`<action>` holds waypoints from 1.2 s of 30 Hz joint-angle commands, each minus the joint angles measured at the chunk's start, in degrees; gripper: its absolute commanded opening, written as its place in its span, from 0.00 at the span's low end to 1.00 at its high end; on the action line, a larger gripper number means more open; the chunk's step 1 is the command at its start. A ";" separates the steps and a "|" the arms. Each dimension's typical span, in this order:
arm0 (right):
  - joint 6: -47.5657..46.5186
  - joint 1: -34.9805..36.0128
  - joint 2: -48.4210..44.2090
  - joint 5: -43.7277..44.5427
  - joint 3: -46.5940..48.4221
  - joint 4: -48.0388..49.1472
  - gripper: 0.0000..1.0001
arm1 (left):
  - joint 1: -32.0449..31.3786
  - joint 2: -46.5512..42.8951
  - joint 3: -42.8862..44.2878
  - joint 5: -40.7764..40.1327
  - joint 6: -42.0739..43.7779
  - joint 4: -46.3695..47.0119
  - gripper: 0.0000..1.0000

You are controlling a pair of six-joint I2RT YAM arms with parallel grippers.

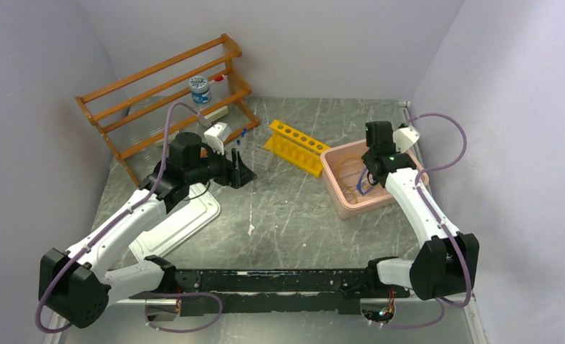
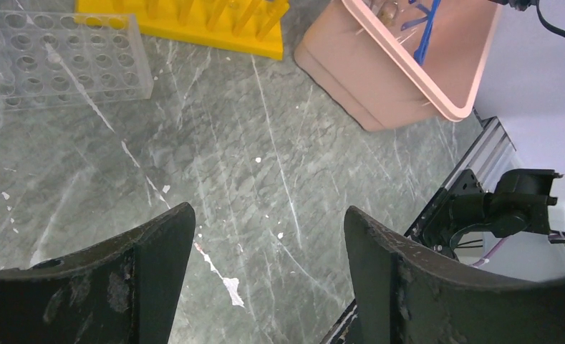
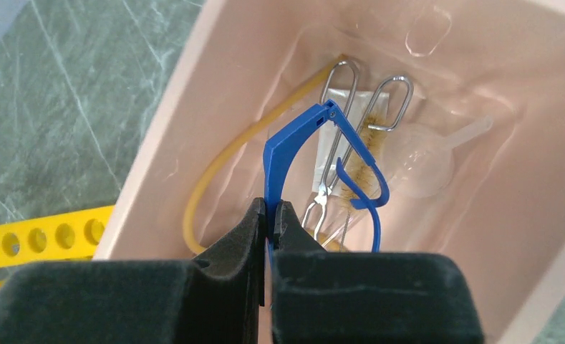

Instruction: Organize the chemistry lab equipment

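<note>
Top external view: the grey marbled table (image 1: 293, 229) carries everything. At its 10 o'clock corner stands the orange-brown wooden shelf rack (image 1: 168, 93), with a small blue-and-white jar (image 1: 200, 89) on one of its upper rails. The left arm reaches from its base at 7 o'clock toward the middle of the table, passing over a flat metal tray (image 1: 193, 215) that lies at about 8 o'clock. The right arm rises from 5 o'clock and bends down into the pink bin (image 1: 336, 186), which sits at 2 o'clock. Just beside the bin, on its 10 o'clock side, lies the yellow tube rack (image 1: 297, 147).

In the left wrist view, the left gripper (image 2: 268, 215) hangs over bare table with its jaws wide apart and nothing between them. A clear tube rack (image 2: 64, 61) lies at 10 o'clock of that view, the yellow one at 12 o'clock and the bin at 1 o'clock.

In the right wrist view, the right gripper (image 3: 271, 211) is inside the bin, its jaws pressed together on the broad arm of a pair of blue safety glasses. The glasses stand up from the fingers, and their thinner frame curves away toward 4 o'clock. On the bin floor, a tan hose (image 3: 222, 165) bends along the 9 o'clock wall. Metal tongs (image 3: 365, 143) with loop handles and a brush lie in the middle, the tongs' handles toward 12 o'clock. A clear scoop (image 3: 426, 161) rests at their 3 o'clock side, touching or nearly touching them.
</note>
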 commanded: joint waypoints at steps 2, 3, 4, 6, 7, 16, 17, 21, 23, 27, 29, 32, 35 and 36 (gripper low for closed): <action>7.06 -4.97 0.46 -9.14 -4.80 9.38 0.00 | -0.16 0.97 0.01 -1.21 1.76 0.50 0.79; 7.84 -5.67 0.46 -10.21 -5.64 10.82 0.00 | -0.16 0.97 -0.09 -1.35 1.86 0.56 0.79; 8.39 -6.50 0.58 -11.42 -6.58 12.14 0.00 | -0.16 1.08 -0.22 -1.38 1.90 0.57 0.79; 9.45 -8.00 0.84 -13.76 -8.05 14.55 0.00 | -0.16 1.31 -0.28 -1.54 2.06 0.49 0.79; 9.74 -8.71 1.00 -15.06 -9.09 16.00 0.00 | -0.16 1.41 -0.32 -1.63 2.15 0.50 0.79; 11.86 -11.83 5.45 -18.33 -11.03 21.35 0.00 | -0.11 2.49 -0.18 -2.24 2.38 0.07 0.79; 11.89 -11.80 5.77 -17.77 -11.28 21.46 0.05 | -0.15 2.54 -0.11 -2.40 2.29 0.04 0.79; 11.99 -11.84 6.94 -15.68 -12.20 21.83 0.19 | -0.16 2.93 -0.02 -3.04 2.18 -0.20 0.79; 12.06 -11.83 7.35 -15.21 -12.48 21.93 0.24 | -0.16 3.19 0.11 -3.26 2.11 -0.30 0.79; 11.92 -11.83 7.71 -15.13 -12.13 21.72 0.29 | -0.16 3.53 0.48 -4.13 2.05 -0.77 0.79; 11.45 -11.84 7.31 -15.06 -11.64 21.47 0.31 | -0.16 3.56 0.79 -5.39 1.96 -1.39 0.79; 10.04 -11.79 5.49 -15.13 -10.01 20.24 0.33 | -0.16 3.66 1.61 -10.15 1.59 -3.63 0.79; 7.93 -11.81 2.59 -15.15 -8.38 18.45 0.35 | -0.16 3.83 2.71 -16.79 0.37 -7.42 0.78; 7.06 -11.84 1.46 -15.63 -8.07 17.95 0.37 | -0.16 3.83 2.95 -19.22 -0.23 -8.88 0.78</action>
